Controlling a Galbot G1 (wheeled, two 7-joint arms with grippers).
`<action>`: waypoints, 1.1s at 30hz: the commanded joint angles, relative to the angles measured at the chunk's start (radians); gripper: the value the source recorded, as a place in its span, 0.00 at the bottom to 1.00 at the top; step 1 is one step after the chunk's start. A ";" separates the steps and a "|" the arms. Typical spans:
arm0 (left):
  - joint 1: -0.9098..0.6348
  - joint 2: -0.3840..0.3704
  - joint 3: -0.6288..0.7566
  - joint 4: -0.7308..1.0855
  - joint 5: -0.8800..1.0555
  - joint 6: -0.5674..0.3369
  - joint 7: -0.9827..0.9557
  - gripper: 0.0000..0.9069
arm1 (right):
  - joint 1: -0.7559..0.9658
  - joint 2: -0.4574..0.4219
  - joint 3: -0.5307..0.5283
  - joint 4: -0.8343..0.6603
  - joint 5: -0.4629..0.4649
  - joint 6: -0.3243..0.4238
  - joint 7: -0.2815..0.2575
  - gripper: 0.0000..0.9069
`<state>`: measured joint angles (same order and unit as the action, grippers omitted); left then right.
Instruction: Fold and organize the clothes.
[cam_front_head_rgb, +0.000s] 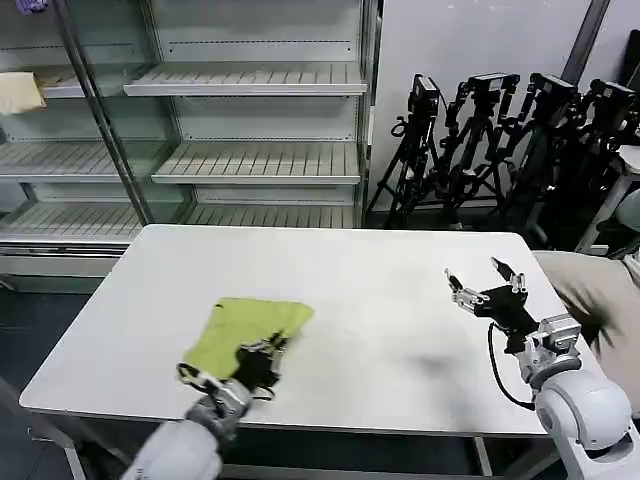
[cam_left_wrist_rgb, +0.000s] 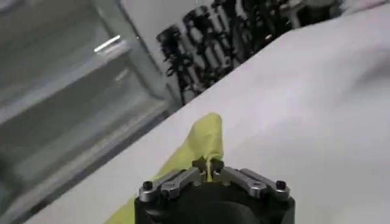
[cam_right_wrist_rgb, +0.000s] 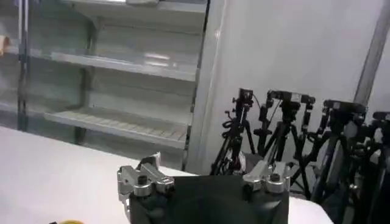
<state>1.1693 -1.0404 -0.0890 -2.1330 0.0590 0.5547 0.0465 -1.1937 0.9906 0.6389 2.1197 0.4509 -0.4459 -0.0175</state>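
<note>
Left end effector pinched closed on near edge of folded T-shirt; shirt lies just ahead. Right end effector spread open, empty, well apart across counter.
</note>
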 joint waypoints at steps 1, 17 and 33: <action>-0.239 -0.200 0.248 0.150 -0.090 0.026 -0.169 0.01 | 0.022 -0.063 0.068 0.018 0.012 -0.014 -0.001 1.00; -0.381 -0.280 0.251 0.164 -0.648 0.023 -0.504 1.00 | 0.079 -0.055 0.043 -0.029 0.082 0.022 0.006 1.00; -0.162 0.088 -0.324 0.072 -0.619 -0.017 -0.238 1.00 | 0.080 0.011 -0.035 -0.041 0.011 0.029 0.011 1.00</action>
<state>0.8535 -1.1549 -0.0409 -2.0342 -0.5092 0.5747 -0.3334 -1.1179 0.9716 0.6430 2.0859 0.4892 -0.4274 -0.0084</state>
